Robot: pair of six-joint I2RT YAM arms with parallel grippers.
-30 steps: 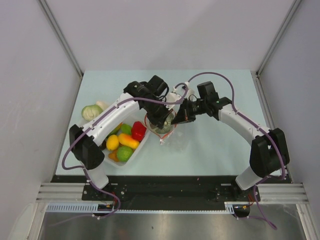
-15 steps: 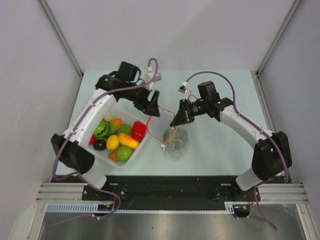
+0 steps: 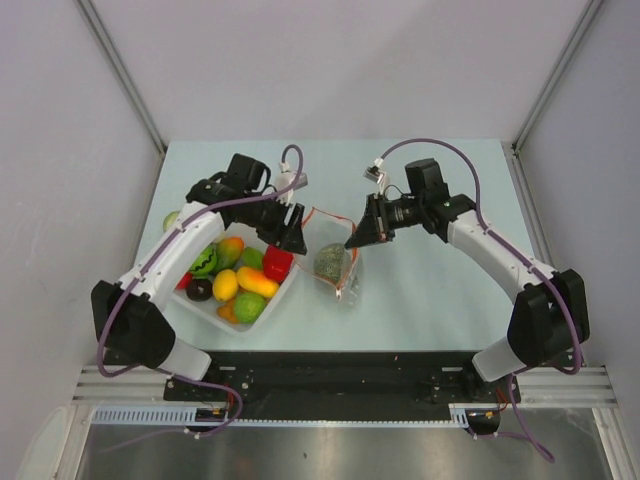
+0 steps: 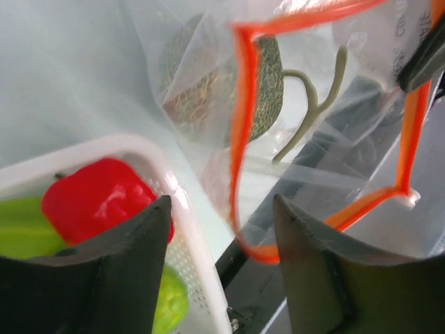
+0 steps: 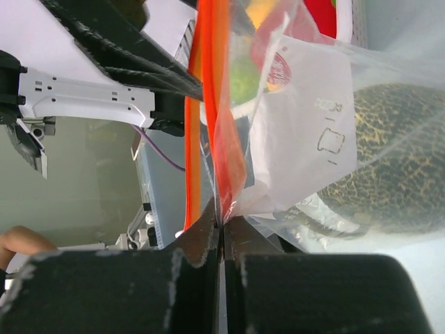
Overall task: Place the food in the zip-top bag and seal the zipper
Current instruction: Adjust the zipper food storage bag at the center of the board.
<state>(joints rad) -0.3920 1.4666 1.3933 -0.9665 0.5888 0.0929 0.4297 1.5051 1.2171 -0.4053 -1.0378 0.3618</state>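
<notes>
The clear zip-top bag hangs above the table with the mottled grey-green ball inside it. My right gripper is shut on the bag's upper edge, right by the orange-red zipper. My left gripper stands open just left of the bag, over the tray's rim, with nothing between its fingers. In the left wrist view the zipper loops open in front of the ball. A bright green fruit lies in the tray. The cabbage peeks out behind my left arm.
The white tray at the left holds several toy foods, among them a red pepper and a yellow lemon. Grey walls close in the table on three sides. Bare table lies right of the bag.
My left gripper let go of the bag, opened, swung away to the left and came partway back. The right gripper stayed shut on the bag and lifted it slightly.
</notes>
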